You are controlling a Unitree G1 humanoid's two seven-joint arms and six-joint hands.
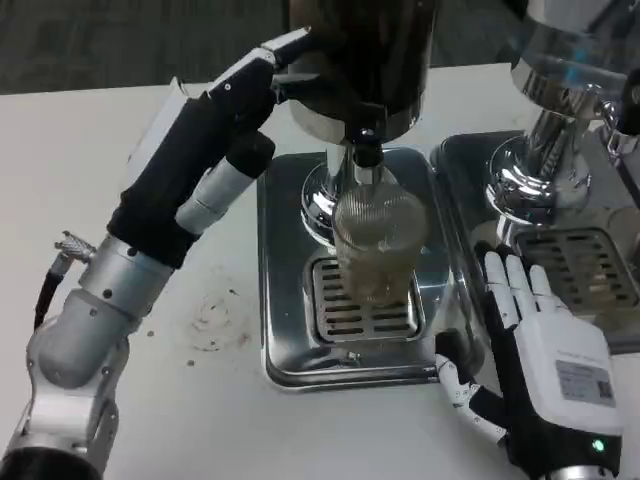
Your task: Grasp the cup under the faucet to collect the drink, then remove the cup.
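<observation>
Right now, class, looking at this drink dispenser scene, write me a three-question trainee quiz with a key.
1. True or false: the right hand grips the cup.
2. Where does the cup stand? A) on the white table B) on the drip tray grate, under the faucet C) in the left hand
3. Fill in: the left hand reaches up to the ____ above the cup.

Key: 1 false, it lies apart from the cup, fingers spread; 2 B; 3 dispenser.
</observation>
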